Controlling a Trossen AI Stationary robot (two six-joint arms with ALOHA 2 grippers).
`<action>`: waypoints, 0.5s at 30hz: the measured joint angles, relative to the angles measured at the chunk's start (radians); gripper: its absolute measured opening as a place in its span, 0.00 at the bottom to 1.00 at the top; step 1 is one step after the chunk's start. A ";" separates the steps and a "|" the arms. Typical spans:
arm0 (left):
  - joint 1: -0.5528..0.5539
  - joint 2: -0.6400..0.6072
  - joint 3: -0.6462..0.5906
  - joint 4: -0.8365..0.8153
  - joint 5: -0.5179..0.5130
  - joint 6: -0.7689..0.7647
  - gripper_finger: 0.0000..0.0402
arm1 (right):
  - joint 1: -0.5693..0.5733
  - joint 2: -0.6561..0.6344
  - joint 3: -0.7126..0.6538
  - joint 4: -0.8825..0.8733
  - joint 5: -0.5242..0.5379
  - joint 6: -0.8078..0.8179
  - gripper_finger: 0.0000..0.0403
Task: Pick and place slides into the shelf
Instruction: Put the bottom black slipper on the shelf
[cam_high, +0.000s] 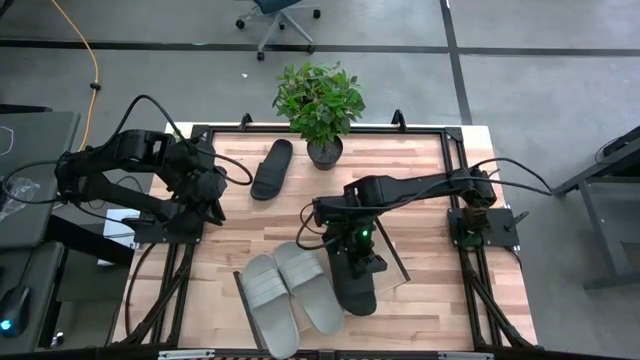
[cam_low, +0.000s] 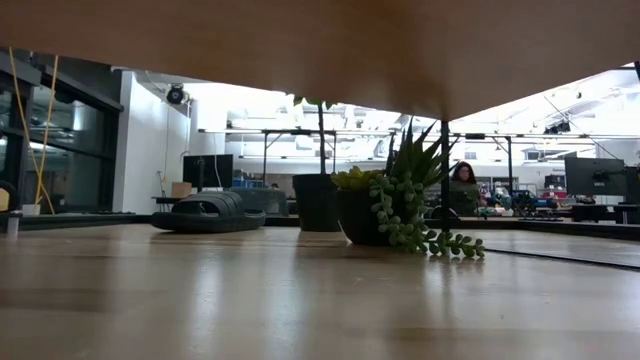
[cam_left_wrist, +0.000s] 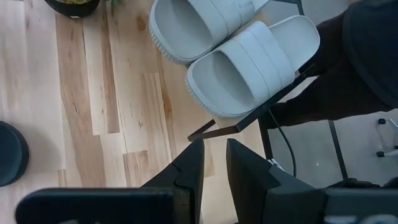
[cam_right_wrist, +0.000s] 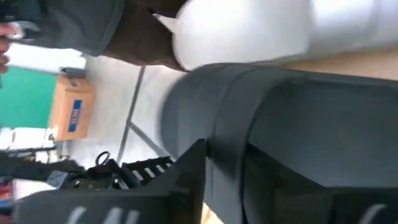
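Observation:
Two light grey slides (cam_high: 270, 305) (cam_high: 312, 285) lie side by side, soles down, on the shelf (cam_high: 243, 300) at the table's near edge. A black slide (cam_high: 356, 290) lies beside them on their right. My right gripper (cam_high: 360, 260) has its fingers about the strap of that black slide, which fills the right wrist view. A second black slide (cam_high: 272, 168) rests sole down on the far part of the table, by the plant. My left gripper (cam_high: 214, 203) stays at the left, raised and open, with nothing between its fingers (cam_left_wrist: 194, 163); it looks toward the grey slides (cam_left_wrist: 252, 68).
A potted plant (cam_high: 320, 105) stands at the table's far middle, close to the second black slide (cam_low: 208, 213). A trailing succulent (cam_low: 405, 215) shows in the low view. Dark frame rails (cam_high: 455, 150) edge the table. A person (cam_low: 463, 175) sits far back in the room.

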 joint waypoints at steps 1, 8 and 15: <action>0.000 0.000 0.000 0.000 0.000 0.000 0.14 | 0.000 0.000 0.000 -0.001 0.013 0.011 0.20; 0.000 0.000 0.000 0.000 -0.003 0.003 0.14 | -0.008 0.000 0.000 -0.003 0.039 0.018 0.29; 0.000 0.000 0.000 0.024 -0.015 0.003 0.14 | -0.016 0.000 0.000 0.007 0.102 0.037 0.30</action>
